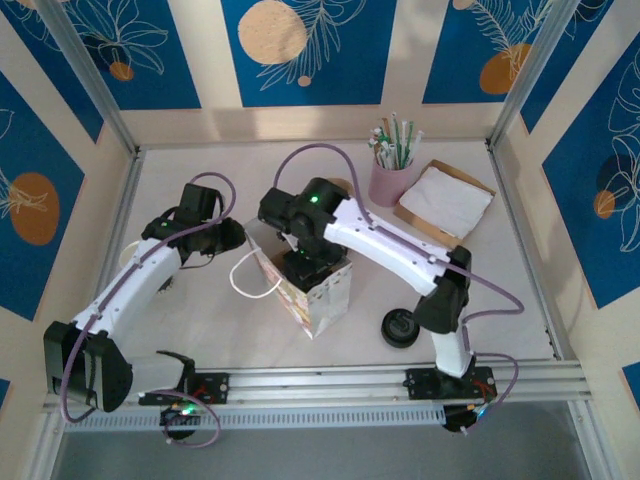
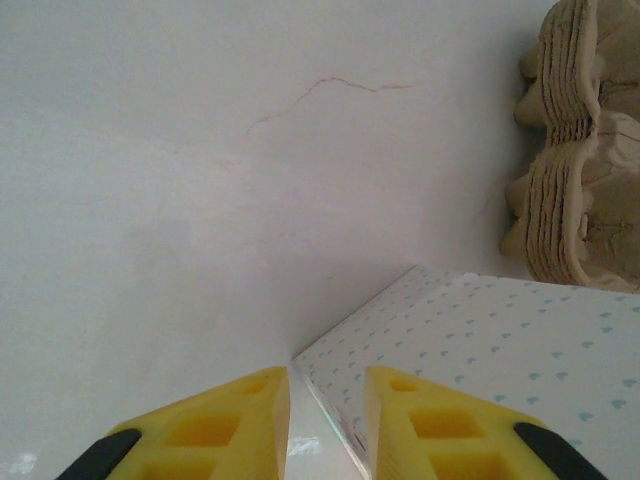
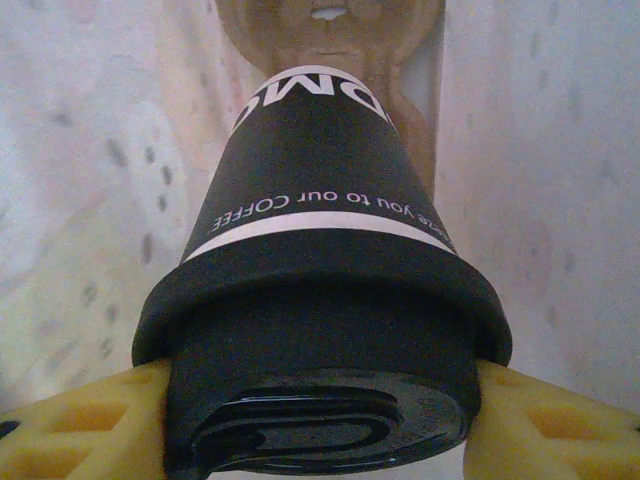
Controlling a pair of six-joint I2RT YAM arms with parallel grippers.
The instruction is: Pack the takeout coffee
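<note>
The takeout coffee (image 3: 315, 230), a cup with a dark band and a black lid, hangs inside the patterned paper bag (image 1: 325, 300). My right gripper (image 3: 320, 405) is shut on its lid, a yellow finger (image 3: 80, 425) pressing each side. A tan cardboard piece (image 3: 330, 30) lies below the cup in the bag. From above, the right gripper (image 1: 308, 268) reaches down into the bag's mouth. My left gripper (image 2: 325, 385) stands open at the bag's left side (image 1: 232, 238). The bag's rim (image 2: 335, 410) runs between its fingers, beside the right one.
A loose black lid (image 1: 400, 327) lies on the table right of the bag. A pink cup of straws (image 1: 390, 178) and a brown tray of napkins (image 1: 445, 200) stand at the back right. A stack of pulp cup carriers (image 2: 575, 150) sits beyond the bag.
</note>
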